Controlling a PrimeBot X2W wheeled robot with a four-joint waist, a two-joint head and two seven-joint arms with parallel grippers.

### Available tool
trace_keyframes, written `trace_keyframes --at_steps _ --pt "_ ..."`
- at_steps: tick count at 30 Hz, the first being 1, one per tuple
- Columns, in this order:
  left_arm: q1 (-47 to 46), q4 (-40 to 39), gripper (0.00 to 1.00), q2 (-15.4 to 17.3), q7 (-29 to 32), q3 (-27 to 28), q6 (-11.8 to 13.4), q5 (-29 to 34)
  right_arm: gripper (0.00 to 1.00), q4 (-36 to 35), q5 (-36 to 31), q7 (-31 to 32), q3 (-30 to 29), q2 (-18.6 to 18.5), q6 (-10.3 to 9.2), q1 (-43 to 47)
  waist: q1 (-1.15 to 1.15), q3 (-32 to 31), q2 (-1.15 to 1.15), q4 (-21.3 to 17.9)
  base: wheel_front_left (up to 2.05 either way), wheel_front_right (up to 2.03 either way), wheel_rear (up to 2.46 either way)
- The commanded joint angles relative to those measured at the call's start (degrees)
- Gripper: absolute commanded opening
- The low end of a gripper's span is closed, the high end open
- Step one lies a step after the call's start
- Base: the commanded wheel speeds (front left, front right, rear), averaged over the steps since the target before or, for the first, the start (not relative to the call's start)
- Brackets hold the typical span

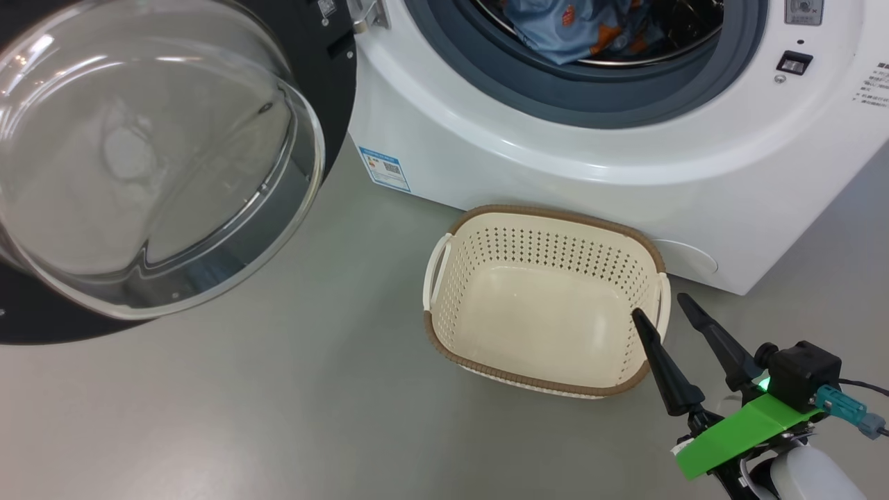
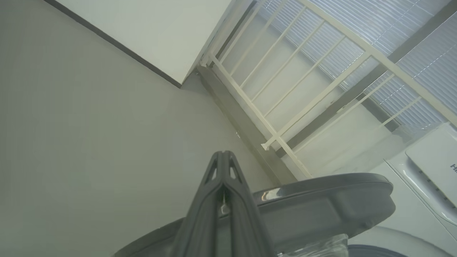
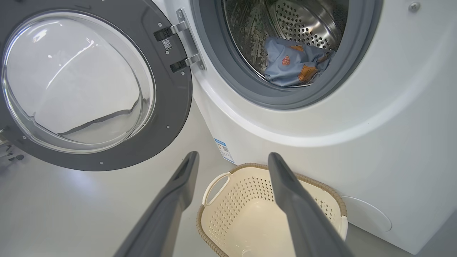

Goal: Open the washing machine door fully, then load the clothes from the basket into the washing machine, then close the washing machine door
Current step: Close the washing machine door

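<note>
Our right gripper (image 1: 658, 305) hangs low at the right, its two dark fingers spread apart and grasping nothing, tips over the near right corner of the basket (image 1: 549, 212). We see the basket on the grey floor (image 1: 278, 403), just in front of the washing machine (image 1: 555, 167), its bare cream bottom showing. We find the clothes (image 1: 569, 31), light blue with orange figures, lying inside the steel drum (image 3: 307, 21), behind the grey gasket (image 1: 528, 83). To the left the washing machine door (image 1: 153, 160) stands swung wide on its hinges, glass bowl bulging toward us. Our left gripper (image 2: 223, 153) is clenched, fingers pressed flat together, with the door's dark rim just beyond them; whether they touch it we cannot tell.
</note>
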Motion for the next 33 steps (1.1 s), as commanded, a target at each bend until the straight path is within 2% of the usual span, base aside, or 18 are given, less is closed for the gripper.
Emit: trace_keyframes --at_steps 1,4,9,19,33 --pt "-2.08 -0.23 0.0 5.36 1.63 1.23 -0.15 -1.21 1.0 -1.42 -0.64 -0.27 1.64 -0.6 0.09 -1.72 0.0 0.61 0.0 -0.34 0.0 0.0 0.0" --pt "-3.12 2.29 0.0 6.15 6.48 0.31 -0.15 -3.53 1.0 -1.45 -0.65 -0.27 2.01 -1.03 0.09 -2.11 0.0 1.42 0.0 -0.61 0.0 0.0 0.0" --pt "-3.63 3.46 0.0 6.13 9.14 -0.69 -0.15 -5.31 1.0 -1.46 -0.72 -0.27 2.68 -1.51 0.09 -2.55 0.0 2.37 0.0 -1.1 0.0 0.0 0.0" --pt "-2.36 4.37 0.0 6.03 10.68 -3.38 -0.15 -5.37 1.0 -1.27 -0.61 -0.27 3.37 -1.6 0.09 -3.01 0.0 2.83 0.0 -1.69 0.0 0.0 0.0" --pt "0.53 1.7 0.0 5.51 16.24 -6.45 -0.15 -7.72 1.0 -0.83 -0.42 -0.27 3.11 -0.84 0.09 -2.51 0.0 0.67 0.0 -1.65 0.0 0.0 0.0"
